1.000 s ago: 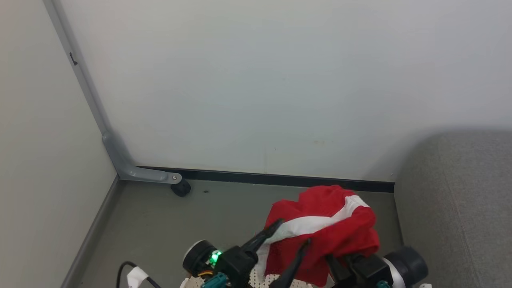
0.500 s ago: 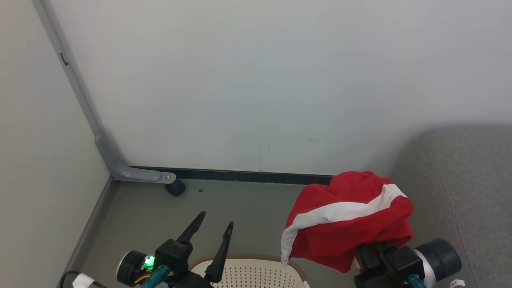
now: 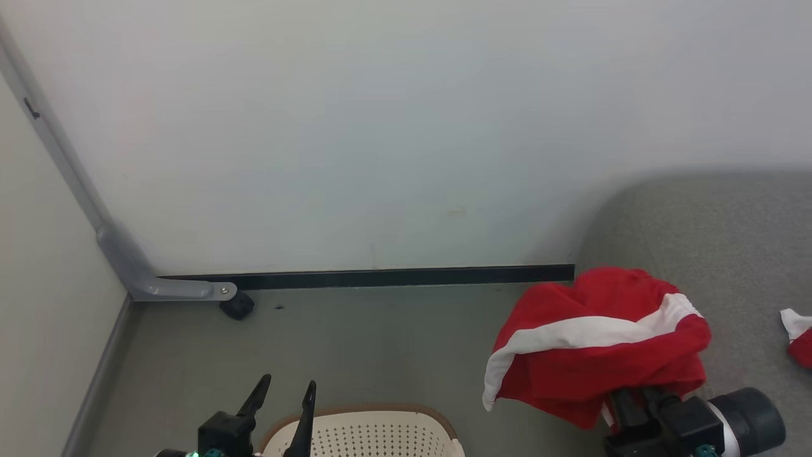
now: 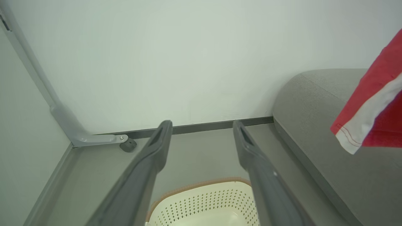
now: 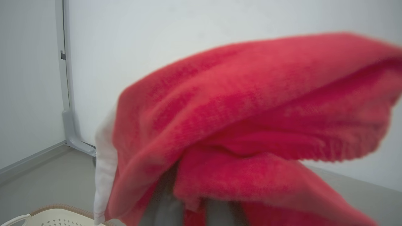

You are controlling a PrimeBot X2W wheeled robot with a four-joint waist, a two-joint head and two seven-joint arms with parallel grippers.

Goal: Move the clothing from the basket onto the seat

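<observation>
A red garment [image 3: 602, 343] with a broad white stripe hangs bunched over my right gripper [image 3: 636, 403], which is shut on it; the cloth hides the fingertips. It hovers at the left edge of the grey seat [image 3: 729, 241]. In the right wrist view the garment [image 5: 251, 125] covers the fingers. Another red and white piece of clothing [image 3: 799, 336] lies on the seat at the far right. The cream basket [image 3: 361, 431] sits at the bottom edge. Above its left rim my left gripper [image 3: 285, 384] is open and holds nothing. The left wrist view has the open left gripper [image 4: 202, 124] over the basket [image 4: 204, 204].
A white wall with a dark baseboard [image 3: 380, 277] runs across ahead. A grey metal bracket with a black caster [image 3: 238, 306] stands in the left corner. Grey floor [image 3: 355, 343] lies between the wall, the basket and the seat.
The head view has swung to the right. My right gripper has carried the red garment rightward from above the basket to the seat's edge. My left gripper, earlier against the cloth, is now apart from it.
</observation>
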